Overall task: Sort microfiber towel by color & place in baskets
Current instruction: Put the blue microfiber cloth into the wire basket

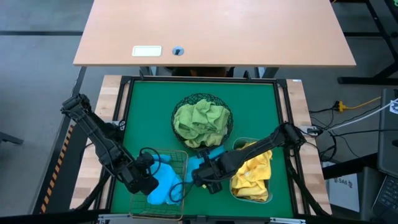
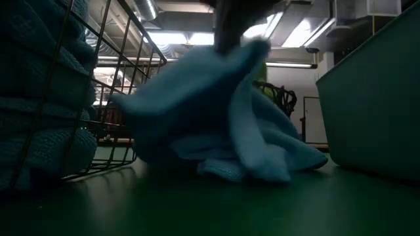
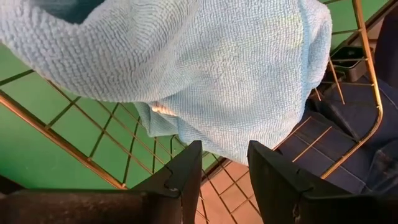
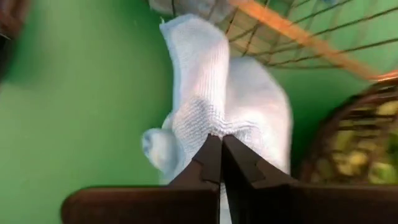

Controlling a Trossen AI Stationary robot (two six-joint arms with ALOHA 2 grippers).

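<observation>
A: right gripper [image 4: 221, 146] fingers pinched on blue towel [image 4: 211, 106], on the bench beside copper basket [image 1: 180, 163].
B: Thin pinch, could slip. Left gripper [image 3: 224, 165] fingers apart over basket.

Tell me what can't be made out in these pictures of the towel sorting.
- Right gripper pinches the blue towel on the mat; the cloth hides its fingertips, and in the low view the gripper is blurred.
- Copper basket: the high view hides its floor under blue cloth and the left arm, so no towel count.
- Plastic tub: the low view's edge cuts it off, contents unseen.
- Left gripper: nothing visible between its fingers.
</observation>
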